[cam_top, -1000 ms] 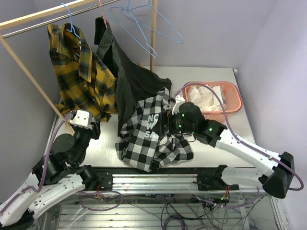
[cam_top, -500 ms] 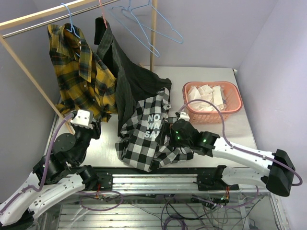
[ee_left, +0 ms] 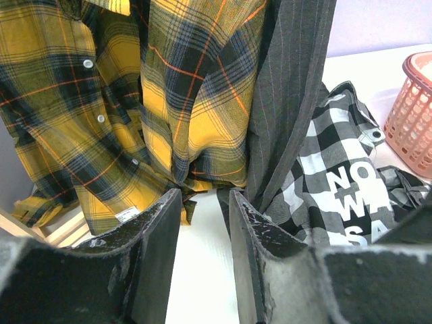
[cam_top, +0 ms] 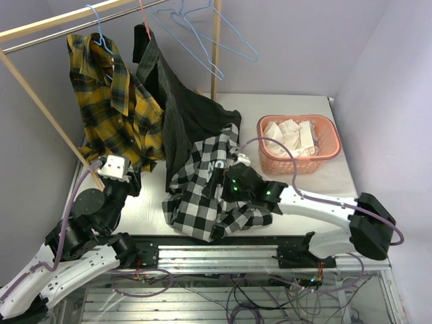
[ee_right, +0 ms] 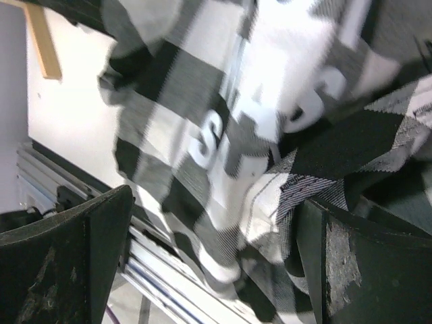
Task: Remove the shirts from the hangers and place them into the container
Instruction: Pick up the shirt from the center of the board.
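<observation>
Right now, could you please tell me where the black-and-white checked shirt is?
In the top view, the checked shirt lies on the table near its front edge, beside the pinstriped shirt and left of the basket, under the open right gripper.

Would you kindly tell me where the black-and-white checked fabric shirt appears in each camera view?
Top external: the black-and-white checked fabric shirt lies crumpled mid-front on the table.
Left wrist: the shirt sits lower right.
Right wrist: the shirt fills most of the picture.
Shared landmark: its white printed lettering.
</observation>
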`<state>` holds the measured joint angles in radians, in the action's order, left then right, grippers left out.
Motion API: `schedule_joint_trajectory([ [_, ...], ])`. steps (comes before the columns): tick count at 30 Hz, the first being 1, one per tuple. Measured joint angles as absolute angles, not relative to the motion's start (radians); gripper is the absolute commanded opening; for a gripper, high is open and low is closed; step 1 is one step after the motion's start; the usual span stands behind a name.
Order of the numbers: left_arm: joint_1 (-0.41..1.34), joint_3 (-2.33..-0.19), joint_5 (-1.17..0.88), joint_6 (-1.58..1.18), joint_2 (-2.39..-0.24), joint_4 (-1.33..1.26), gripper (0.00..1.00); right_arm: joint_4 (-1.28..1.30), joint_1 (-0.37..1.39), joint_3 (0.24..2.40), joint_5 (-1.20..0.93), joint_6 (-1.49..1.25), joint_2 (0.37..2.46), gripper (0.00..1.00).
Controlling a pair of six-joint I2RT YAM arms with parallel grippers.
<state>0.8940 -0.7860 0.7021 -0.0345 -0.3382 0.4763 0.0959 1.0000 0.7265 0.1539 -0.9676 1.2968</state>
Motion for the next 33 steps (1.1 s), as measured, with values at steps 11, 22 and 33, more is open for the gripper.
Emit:
schedule_joint_trajectory([
  [11, 0.894, -0.785, 0.702, -0.035, -0.326, 0.476, 0.46, 0.024, 1.001, 0.907, 0.178, -0.978, 1.655, 0.99],
  [22, 0.894, -0.774, 0.7, -0.035, -0.31, 0.476, 0.46, -0.052, 0.987, 0.891, 0.212, -0.977, 1.701, 0.0],
  [33, 0.894, -0.771, 0.692, -0.035, -0.311, 0.476, 0.46, 0.084, 0.829, 0.907, 0.292, -0.722, 1.333, 0.0],
])
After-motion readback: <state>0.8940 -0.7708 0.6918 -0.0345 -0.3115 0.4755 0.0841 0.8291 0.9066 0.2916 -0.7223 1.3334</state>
